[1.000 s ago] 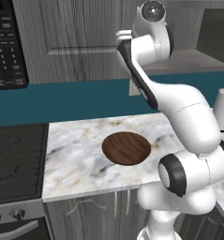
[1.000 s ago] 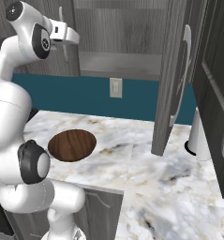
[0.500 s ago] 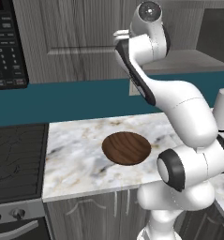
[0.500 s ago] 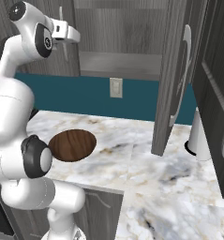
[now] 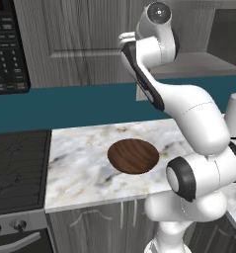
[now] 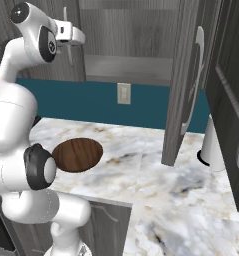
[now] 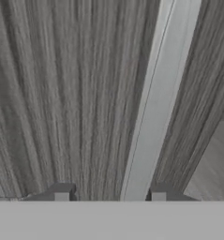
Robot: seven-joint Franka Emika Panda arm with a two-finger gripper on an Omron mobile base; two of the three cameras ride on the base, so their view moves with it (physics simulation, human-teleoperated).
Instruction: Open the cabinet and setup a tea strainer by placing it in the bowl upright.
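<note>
Two doors on the cabinet (image 6: pixel 131 30): the right one (image 6: pixel 183 85) stands swung out over the counter, the left one shut. Gripper (image 7: pixel 108 194) is up against the left door, fingertips (image 7: pixel 62 193) either side of the silver bar handle (image 7: pixel 155 103), part-spread, not yet seen touching it. Judgement: handle is rigid and smooth; take it mid-length, pull along the hinge arc. Bowl (image 5: pixel 133 155) sits on the marble counter (image 5: pixel 80 168) below, around the middle of its depth. Stove (image 5: pixel 16 168) at left, white appliance (image 6: pixel 211 150) at right, past the open door. Strainer not visible.
</note>
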